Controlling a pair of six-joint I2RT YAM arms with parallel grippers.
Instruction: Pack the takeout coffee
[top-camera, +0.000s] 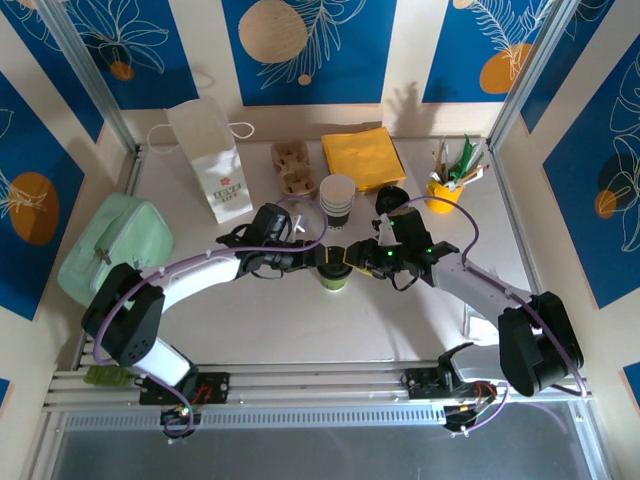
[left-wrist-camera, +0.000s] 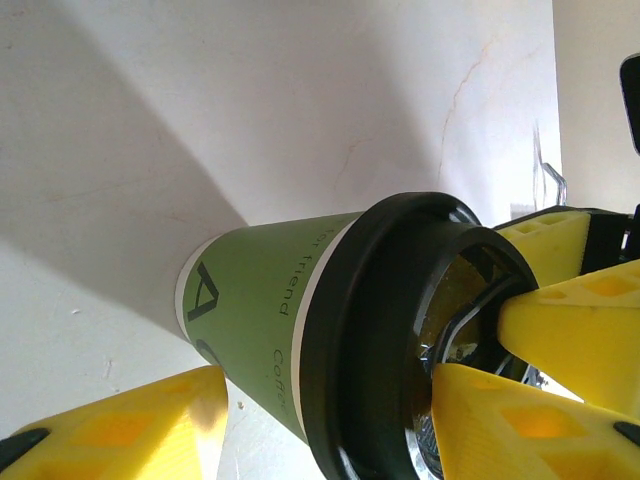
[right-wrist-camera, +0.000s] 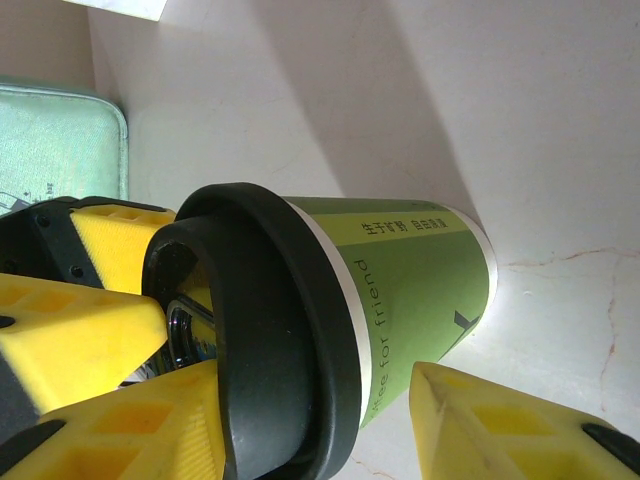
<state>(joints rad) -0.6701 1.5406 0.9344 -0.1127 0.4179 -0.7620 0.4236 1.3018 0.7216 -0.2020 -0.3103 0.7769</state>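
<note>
Yellow fingers (left-wrist-camera: 120, 430) of the left gripper (top-camera: 318, 258) sit closest to us in the left wrist view. One is low by the cup's base and its partner is by the lid, with the takeout coffee (left-wrist-camera: 265, 320) between them. From the right wrist, the right gripper (top-camera: 363, 257) likewise has its fingers (right-wrist-camera: 500, 425) parted to either side of the green cup and its black lid (right-wrist-camera: 270, 330). Both pairs stand at a middling spread. We cannot tell whether any of them presses the cup, since the edges overlap.

From above, the coffee stands near the middle of the table (top-camera: 400, 330), with the two grippers meeting at it from left and right. We judge the lid to be seated, so the cup looks ready, but the packing itself is not yet done. What is left, as we read it, is a firm hold, a lift, and a lowering into the white paper bag (top-camera: 215, 160), which stands upright well apart at the far left.

Just behind the coffee is the stack of lidless cups (top-camera: 337, 200), with a pile of spare lids (top-camera: 392, 198) beside it. A cardboard carrier (top-camera: 293, 167), yellow napkins (top-camera: 362, 157) and a pot of stirrers (top-camera: 445, 188) line the far edge, and a mint pouch (top-camera: 115, 245) lies at the left. The left arm (top-camera: 200, 275) stretches between coffee and bag, so we expect that route to need care.
</note>
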